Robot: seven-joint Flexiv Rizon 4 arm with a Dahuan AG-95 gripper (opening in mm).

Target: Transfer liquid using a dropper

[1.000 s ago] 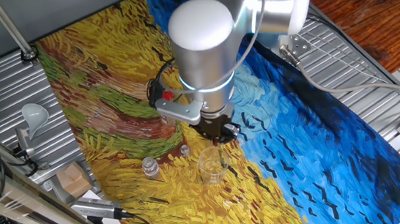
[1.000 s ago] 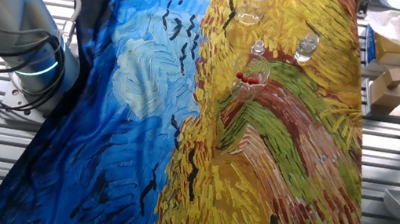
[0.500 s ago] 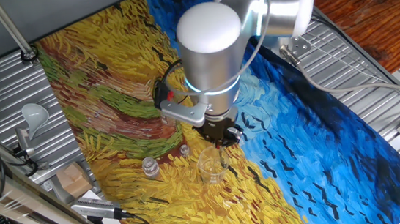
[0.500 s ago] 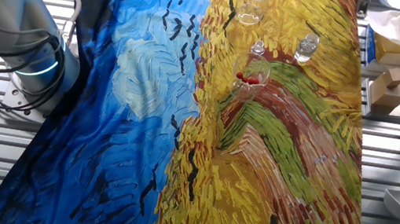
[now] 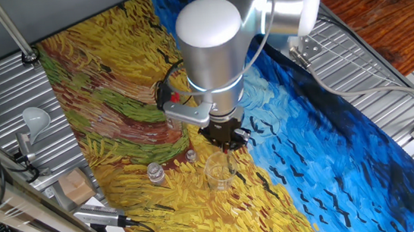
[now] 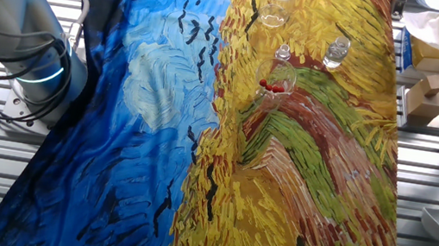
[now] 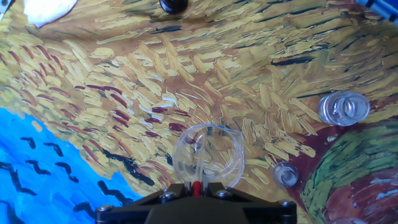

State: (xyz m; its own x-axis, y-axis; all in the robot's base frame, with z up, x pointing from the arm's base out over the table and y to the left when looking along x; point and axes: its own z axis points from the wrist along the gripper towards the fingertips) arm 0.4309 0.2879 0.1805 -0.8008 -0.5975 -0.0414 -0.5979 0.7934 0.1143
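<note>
The painted yellow-and-blue tablecloth (image 5: 105,88) covers the table. Over it hangs the silver robot arm (image 5: 212,51), its black two-finger gripper (image 5: 224,139) directly above a clear glass beaker (image 5: 219,173). The hand view shows what the fixed views hide: the red-bulbed clear dropper (image 7: 196,185) clamped between the jaws, its long axis pointing straight down into the beaker's mouth. More red-bulbed droppers (image 6: 272,86) sit in a second beaker well apart.
</note>
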